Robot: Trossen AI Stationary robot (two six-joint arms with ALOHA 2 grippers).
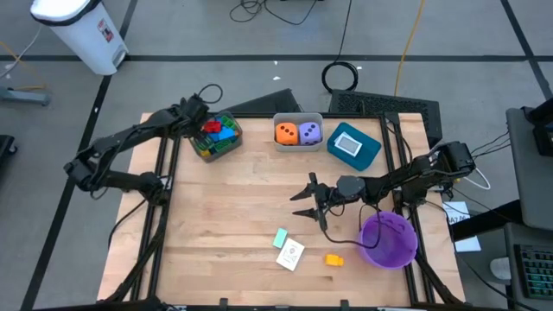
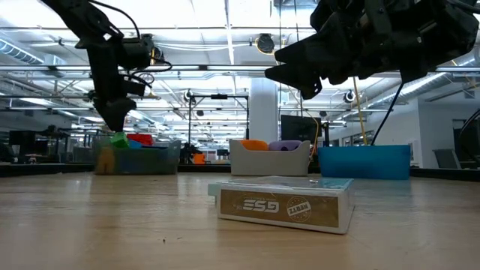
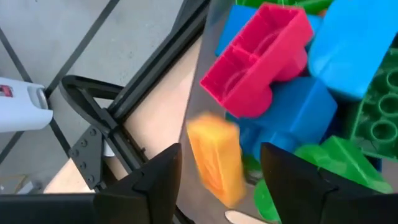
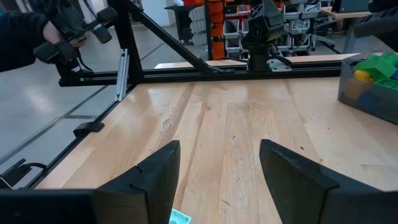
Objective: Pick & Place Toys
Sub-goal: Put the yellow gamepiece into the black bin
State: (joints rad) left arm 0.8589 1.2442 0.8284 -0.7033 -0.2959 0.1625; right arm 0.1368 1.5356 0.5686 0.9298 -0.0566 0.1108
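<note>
While the left gripper [image 1: 210, 118] hangs with fingers spread over the clear bin [image 1: 216, 138] of blocks at the far left corner of the pale wooden table [image 1: 225, 233], an orange block [image 3: 216, 158] sits loose between them. The right gripper [image 1: 304, 201] hovers open mid-table. A card box [image 2: 283, 203] near the front edge shows mirrored lettering.

Pale wooden table [image 1: 233, 225] with visible grain and a matt, smooth surface. On its far left corner, a clear plastic bin [image 1: 200, 149] holds glossy, smooth plastic blocks [image 3: 261, 62]. The purple round bowl [image 1: 389, 242] at the table's right edge looks like translucent plastic.
</note>
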